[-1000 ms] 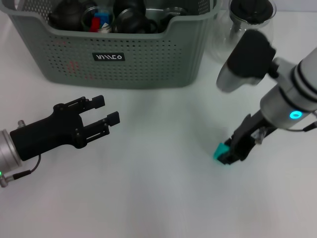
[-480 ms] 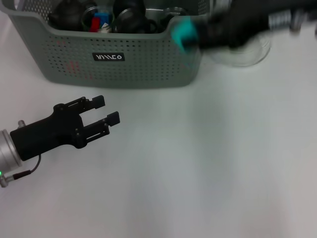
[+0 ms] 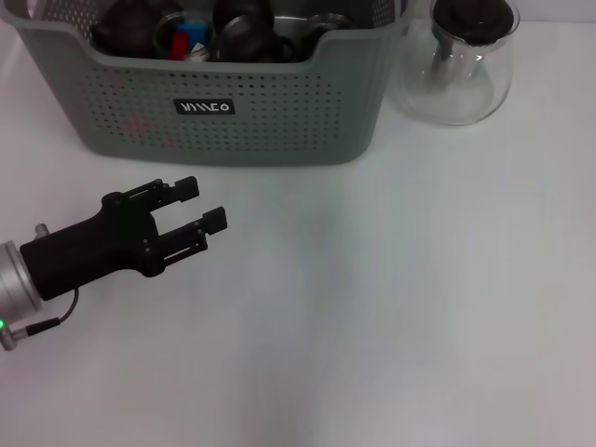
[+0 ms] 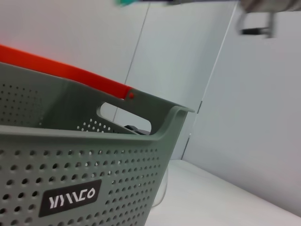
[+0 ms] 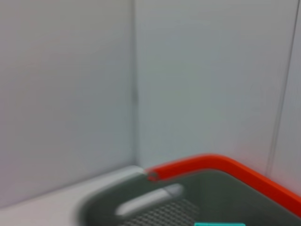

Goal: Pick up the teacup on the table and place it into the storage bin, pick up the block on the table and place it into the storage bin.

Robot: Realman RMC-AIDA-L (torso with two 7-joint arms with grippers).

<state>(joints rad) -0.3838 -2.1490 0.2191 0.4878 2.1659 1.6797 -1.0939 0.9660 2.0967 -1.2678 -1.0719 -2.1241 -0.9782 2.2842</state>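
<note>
Bin [image 3: 279,112] stands at the far left of the table [image 3: 391,307], grey-green, with perforated walls, cut-out handles and a black label [image 3: 205,107] on its near wall. Inside lie dark round items, one like a dark teapot [image 3: 130,28], and a red-and-blue piece [image 3: 191,37]; which of them is the teacup I cannot tell. A glass carafe [image 3: 461,65] with a black lid stands just beside the bin on its right.

The left gripper [image 3: 200,209] hovers low over the table in front of the bin, well short of it, pointing right, along its near wall. Its jaws are spread and hold nothing.

The right gripper does not show in the head view. In the left wrist view a blurred metal part [image 4: 256,14] of the right arm shows high above the bin, with a sliver of teal block [image 4: 124,3] next to it at the frame edge. The right wrist view looks down at the bin's red-edged rim [image 5: 221,165] and a handle cut-out, with the block's teal edge showing at the frame border over the bin's inside. The right jaws are clenched on the block.
</note>
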